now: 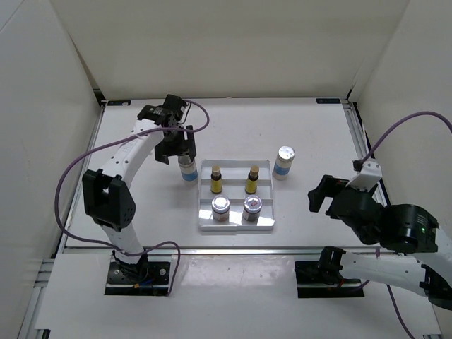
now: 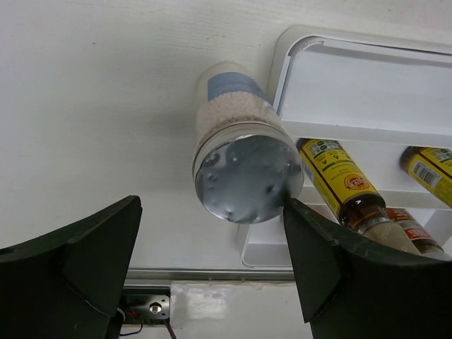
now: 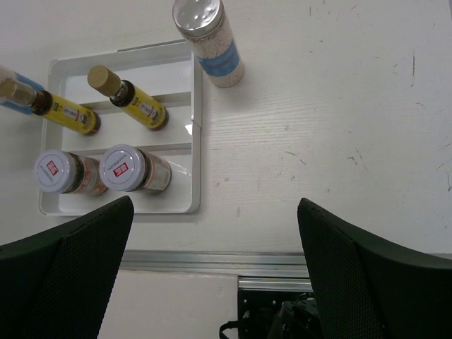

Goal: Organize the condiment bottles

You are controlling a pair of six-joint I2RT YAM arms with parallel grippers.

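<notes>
Nearest the bases, right side: right gripper [image 3: 214,212] wide open, nothing between the fingers, hanging over bare table [image 3: 339,127] just right of the tray [image 1: 236,224].

Tray front row: left jar [image 1: 220,207] and right jar [image 1: 252,206], red labels, white lids, upright, side by side with a gap.

Next row back: left yellow bottle [image 1: 216,181] and right yellow bottle [image 1: 251,179], brown caps, upright, well spaced, each roughly behind a jar.

Further back, off the tray on the table: right white bottle [image 1: 284,162], silver cap, blue band, upright just outside the tray's far right corner.

Mirror spot at the far left corner: left white bottle [image 1: 188,171], same type, upright, just beside the tray wall. Touching or not, cannot tell.

Over it: left gripper [image 2: 212,205], open, straddling the cap. One finger [image 2: 318,261] right at the cap rim, contact unclear. Other finger [image 2: 85,254] clear of the bottle with a visible gap. Not clamped, bottle resting on the table.
</notes>
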